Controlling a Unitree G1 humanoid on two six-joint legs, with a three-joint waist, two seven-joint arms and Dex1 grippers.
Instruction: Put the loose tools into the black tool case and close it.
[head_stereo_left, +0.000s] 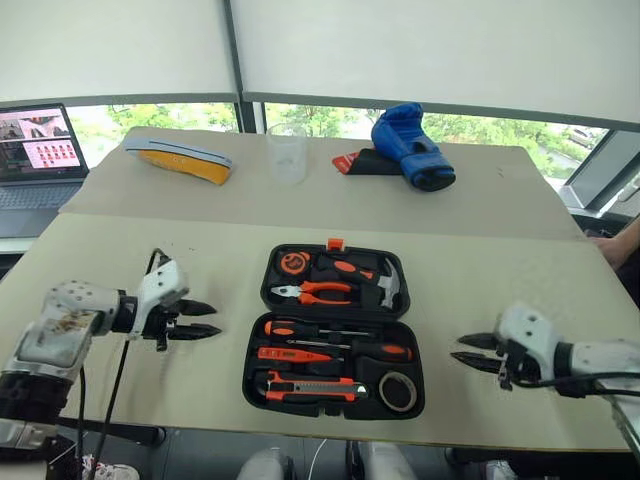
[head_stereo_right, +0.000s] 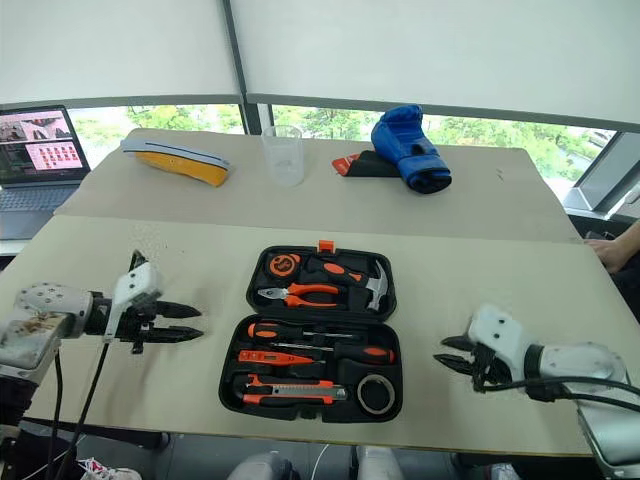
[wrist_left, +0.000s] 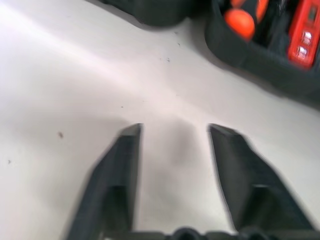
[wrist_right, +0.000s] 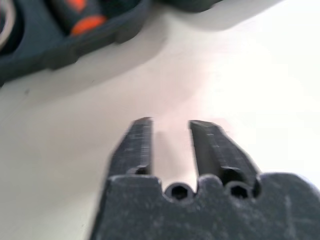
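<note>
The black tool case (head_stereo_left: 251, 383) lies open in the middle of the near table, its lid half on the far side. Its near half holds two black-and-orange screwdrivers (head_stereo_left: 300, 328) (head_stereo_left: 378, 350), a slim orange tester (head_stereo_left: 295, 354), the utility knife (head_stereo_left: 310, 390) and the grey tape roll (head_stereo_left: 398, 391). My left gripper (head_stereo_left: 214, 318) hovers left of the case, open and empty, pointing at it. On the other side my right gripper (head_stereo_left: 458, 348) is open too, holding nothing. The left wrist view has my left fingers (wrist_left: 125, 165) spread over bare table beside the case (wrist_left: 260, 55).
Pliers (head_stereo_left: 312, 292), a hammer (head_stereo_left: 388, 283) and a round tape measure (head_stereo_left: 292, 262) sit in the lid half. On the far table are a blue boxing glove (head_stereo_left: 412, 147), a clear cup (head_stereo_left: 287, 152) and a yellow object (head_stereo_left: 182, 158). A laptop (head_stereo_left: 38, 150) stands far left.
</note>
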